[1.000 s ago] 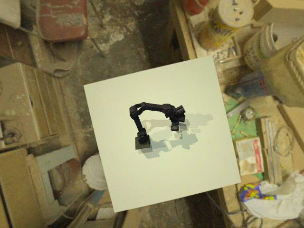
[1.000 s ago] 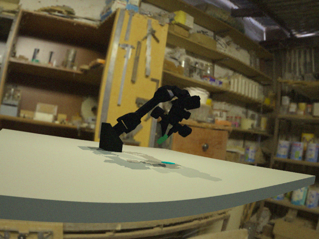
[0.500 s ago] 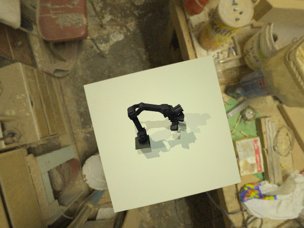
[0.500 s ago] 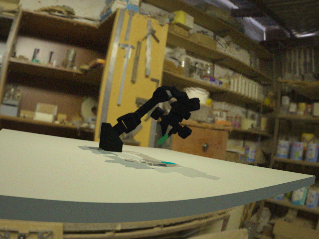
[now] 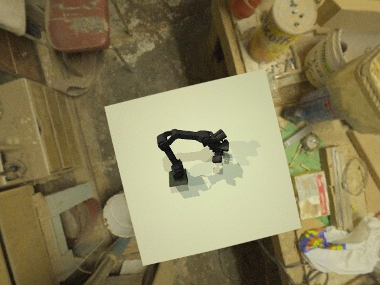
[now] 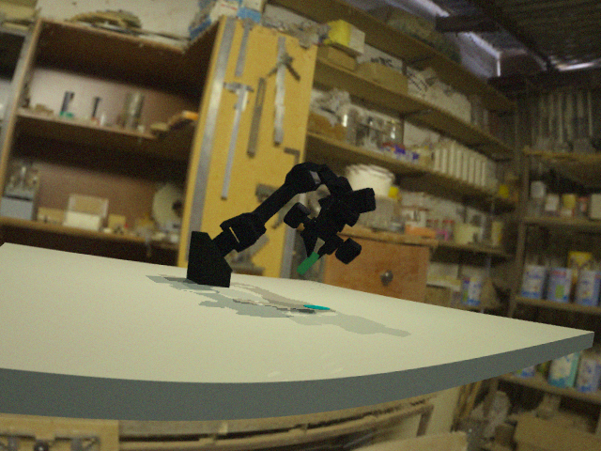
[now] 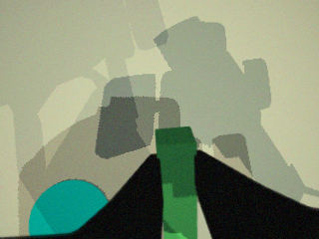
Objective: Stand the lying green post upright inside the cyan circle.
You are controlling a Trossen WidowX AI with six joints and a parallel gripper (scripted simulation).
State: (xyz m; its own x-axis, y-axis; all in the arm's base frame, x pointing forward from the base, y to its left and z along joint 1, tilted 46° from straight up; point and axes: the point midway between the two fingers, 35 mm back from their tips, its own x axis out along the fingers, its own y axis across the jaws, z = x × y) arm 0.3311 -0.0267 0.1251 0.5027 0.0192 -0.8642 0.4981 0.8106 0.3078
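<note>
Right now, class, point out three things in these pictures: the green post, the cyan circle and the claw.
green post (image 7: pixel 175 164), wrist view, its upper shaft between the fingers.
cyan circle (image 7: pixel 62 209), wrist view, the visible middle of the disc.
claw (image 6: pixel 317 247), exterior view, between the fingertips, shut on the post.

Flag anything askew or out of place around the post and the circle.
The green post is clamped in the gripper above the table, tilted rather than upright. It also sits off target: in the wrist view the cyan circle lies to the lower left of the post, not under it. Nothing looks spilled or damaged.
</note>
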